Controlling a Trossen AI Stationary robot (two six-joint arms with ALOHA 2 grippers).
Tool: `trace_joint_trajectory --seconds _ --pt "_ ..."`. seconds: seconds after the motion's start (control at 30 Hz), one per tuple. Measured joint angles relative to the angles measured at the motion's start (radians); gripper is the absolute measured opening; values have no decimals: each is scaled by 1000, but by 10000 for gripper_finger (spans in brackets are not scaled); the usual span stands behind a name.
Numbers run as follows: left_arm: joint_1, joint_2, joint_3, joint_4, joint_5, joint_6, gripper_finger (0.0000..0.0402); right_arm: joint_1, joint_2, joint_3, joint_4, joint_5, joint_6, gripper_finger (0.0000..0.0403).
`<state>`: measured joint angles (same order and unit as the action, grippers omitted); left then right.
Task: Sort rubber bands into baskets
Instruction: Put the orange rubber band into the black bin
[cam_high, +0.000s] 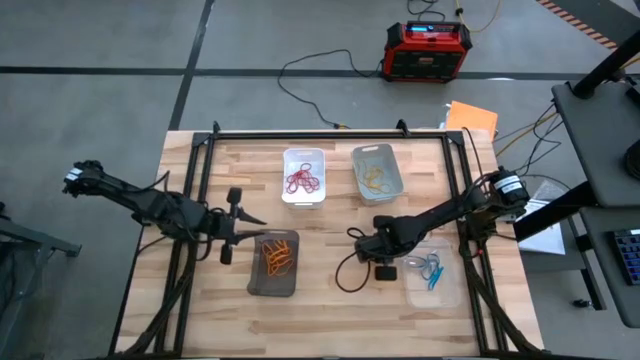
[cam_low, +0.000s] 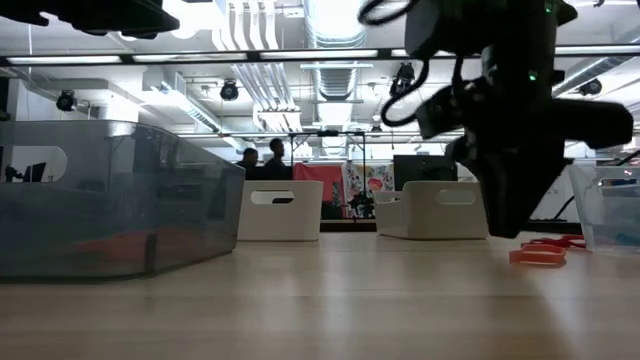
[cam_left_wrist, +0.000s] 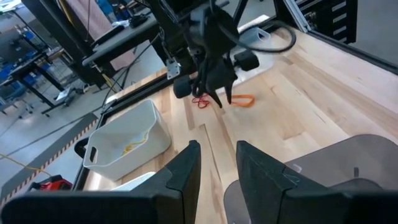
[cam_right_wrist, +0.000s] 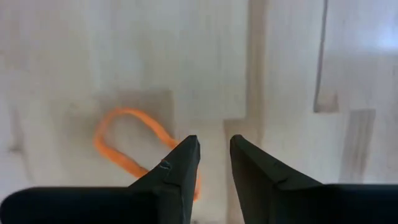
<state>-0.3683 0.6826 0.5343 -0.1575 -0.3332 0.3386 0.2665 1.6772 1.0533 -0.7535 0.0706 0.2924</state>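
Observation:
My right gripper (cam_high: 375, 250) hangs at the table's middle, fingers pointing down, slightly open with nothing between them (cam_right_wrist: 214, 146). It is right over an orange rubber band (cam_right_wrist: 127, 143) that lies flat on the wood. The left wrist view shows that band (cam_left_wrist: 244, 101) and a red one (cam_left_wrist: 200, 101) on either side of its fingertips. My left gripper (cam_high: 240, 225) is slightly open and empty (cam_left_wrist: 217, 152), beside the dark basket (cam_high: 275, 265), which holds orange bands. The white basket (cam_high: 303, 175) holds red bands, the grey basket (cam_high: 377, 172) yellowish ones, the clear basket (cam_high: 432, 270) blue ones. My right gripper comes from above, and one fingertip (cam_right_wrist: 183, 155) stands in front of the orange band's near end (cam_right_wrist: 155, 134). I cannot tell whether it touches the band. The band lies flat on the table.
A black cable loop (cam_high: 350, 272) hangs from my right arm over the wood. Black frame rails (cam_high: 200, 180) run along both sides of the table. A red-black box (cam_high: 427, 50) stands on the floor beyond the far edge. People stand far off in the room (cam_low: 262, 158).

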Motion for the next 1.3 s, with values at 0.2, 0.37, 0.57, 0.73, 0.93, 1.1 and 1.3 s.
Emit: trace_joint_trajectory --seconds 0.2,0.37,0.57,0.73,0.93,1.1,1.3 --pt "0 23 0 19 0 0 87 9 0 21 -3 -18 2 110" --pt "0 37 0 34 0 0 87 30 24 6 -15 -22 3 123" --pt "0 45 0 41 0 0 87 37 44 -6 -16 -28 1 123" --pt "0 46 0 51 -9 0 87 35 45 -12 -2 -27 -5 86" --pt "0 47 0 53 -27 -35 87 35 45 -21 32 -27 -23 15" --pt "0 47 0 57 -157 -126 89 34 35 9 45 38 -23 9" --pt "0 53 0 68 -94 -184 122 34 16 98 35 155 -102 9"
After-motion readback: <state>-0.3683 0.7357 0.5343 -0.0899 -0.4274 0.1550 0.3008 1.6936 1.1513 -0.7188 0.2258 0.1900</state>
